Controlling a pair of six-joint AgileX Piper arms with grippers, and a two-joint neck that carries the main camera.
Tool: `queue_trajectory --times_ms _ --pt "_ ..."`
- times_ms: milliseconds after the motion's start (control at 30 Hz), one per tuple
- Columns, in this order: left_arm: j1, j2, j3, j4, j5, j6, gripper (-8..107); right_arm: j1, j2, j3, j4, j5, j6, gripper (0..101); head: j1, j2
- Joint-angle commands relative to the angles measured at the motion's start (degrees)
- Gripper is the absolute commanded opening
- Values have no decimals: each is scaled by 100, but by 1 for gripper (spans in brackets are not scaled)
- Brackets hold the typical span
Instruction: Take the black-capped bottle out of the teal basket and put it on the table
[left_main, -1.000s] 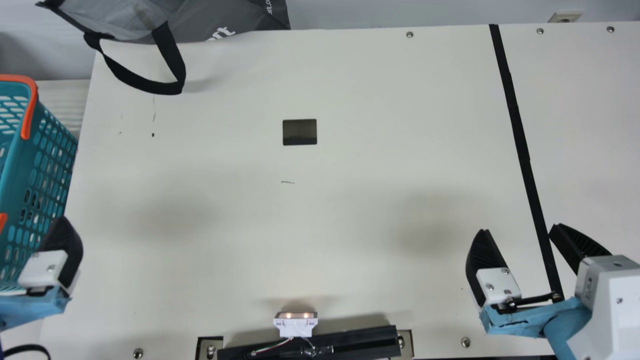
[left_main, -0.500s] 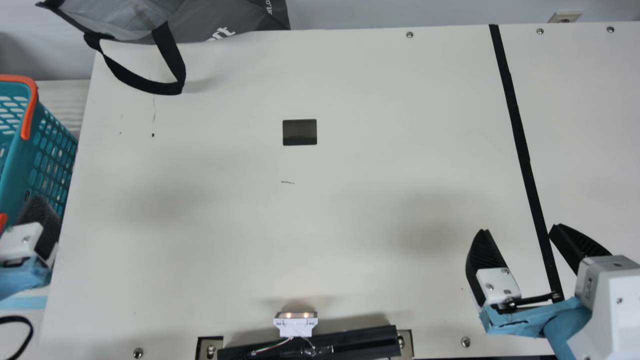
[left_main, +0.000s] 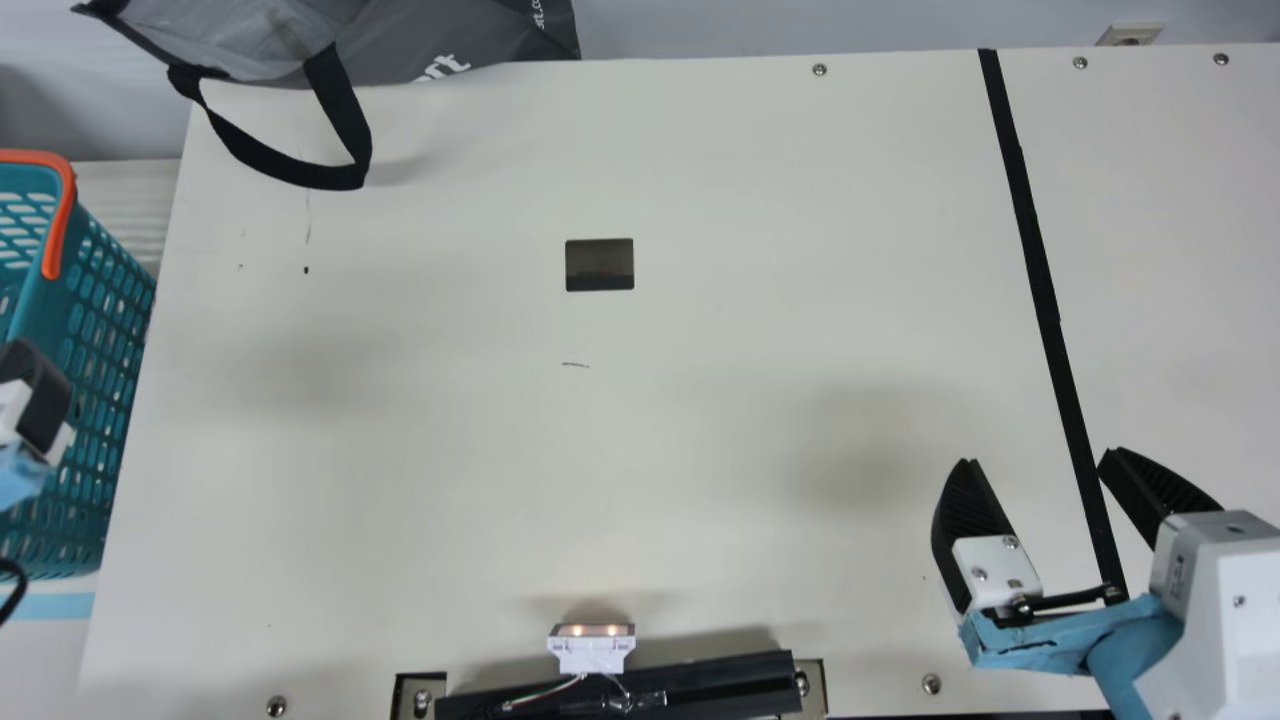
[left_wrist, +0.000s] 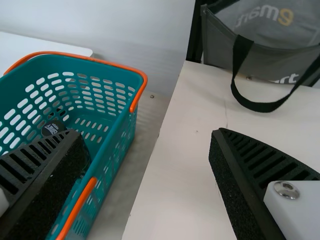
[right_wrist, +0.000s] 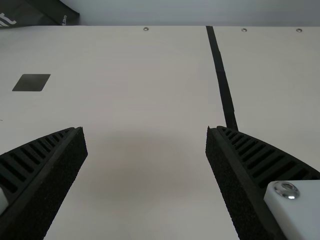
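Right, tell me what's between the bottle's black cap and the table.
The basket's side wall, then a pale strip beside the table, as the left wrist view shows.

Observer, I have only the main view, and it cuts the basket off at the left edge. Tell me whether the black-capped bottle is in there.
Observer: Yes. The left wrist view shows a round black cap with pale print on it, inside the teal basket.

Operator: Good. Now report on the left gripper; I get just part of it beside the basket.

Observer: In its wrist view, the left gripper has its fingers spread wide, with nothing held between them. One finger crosses the view just below the cap, so I can't tell whether the bottle stands or leans.
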Motion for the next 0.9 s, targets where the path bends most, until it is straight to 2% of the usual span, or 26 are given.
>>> queue_trajectory --times_ms 0,433,867 --pt "118 125 -22 -144 -76 130 107 0 0 0 0 0 0 91 -21 47" --pt "904 940 -206 -1205 -514 1187 107 0 0 0 0 0 0 91 -21 47" --pt "1669 1579 -393 -2381 -602 2546 107 0 0 0 8 -8 0 91 -21 47"
